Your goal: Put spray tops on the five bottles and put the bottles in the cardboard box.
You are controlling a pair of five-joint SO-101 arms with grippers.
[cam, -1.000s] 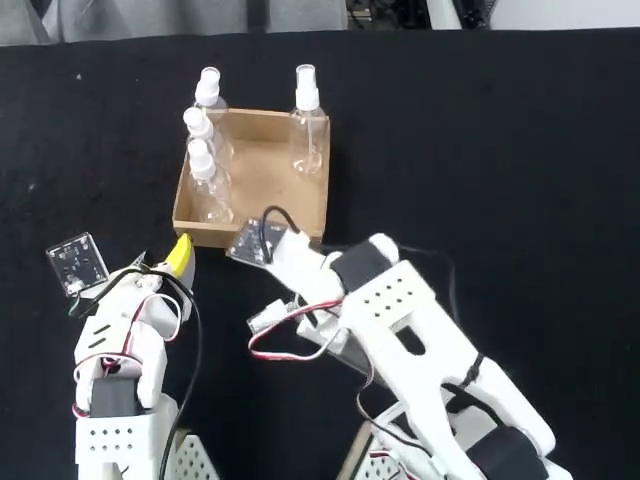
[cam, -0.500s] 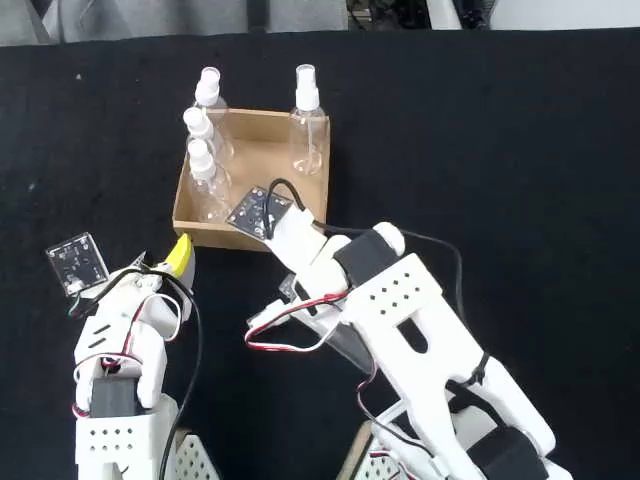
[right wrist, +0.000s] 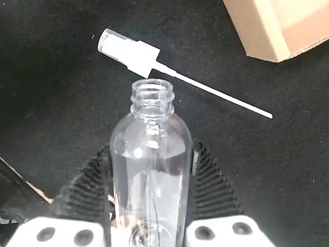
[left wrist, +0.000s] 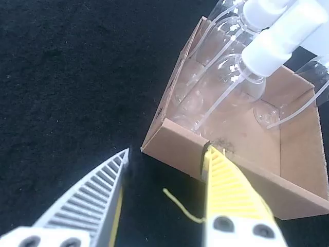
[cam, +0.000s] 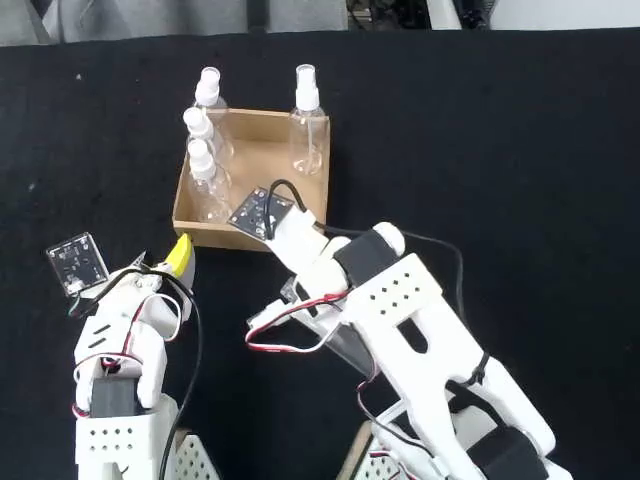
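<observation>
My right gripper (right wrist: pixel 151 170) is shut on a clear bottle (right wrist: pixel 151 149) with an open neck and no top. Just beyond the neck, a white spray top (right wrist: pixel 128 51) lies flat on the black table, its thin tube (right wrist: pixel 221 95) pointing past the cardboard box (right wrist: pixel 277 25). In the high view the right arm (cam: pixel 400 300) stands just in front of the box (cam: pixel 255 170). Three capped bottles (cam: pixel 203 165) line the box's left wall and one (cam: pixel 308 120) stands at its far right corner. My left gripper (left wrist: pixel 167 151) is open before the box's near left corner (left wrist: pixel 169 131).
The black table (cam: pixel 500 150) is bare to the right of the box and behind it. The left arm (cam: pixel 120 340) stands at the lower left, about a hand's width from the right arm. The inside of the box (left wrist: pixel 257 128) has free floor toward its right side.
The right arm's wrist has moved forward toward the box's front wall, mostly in the first half second. The left arm has kept still.
</observation>
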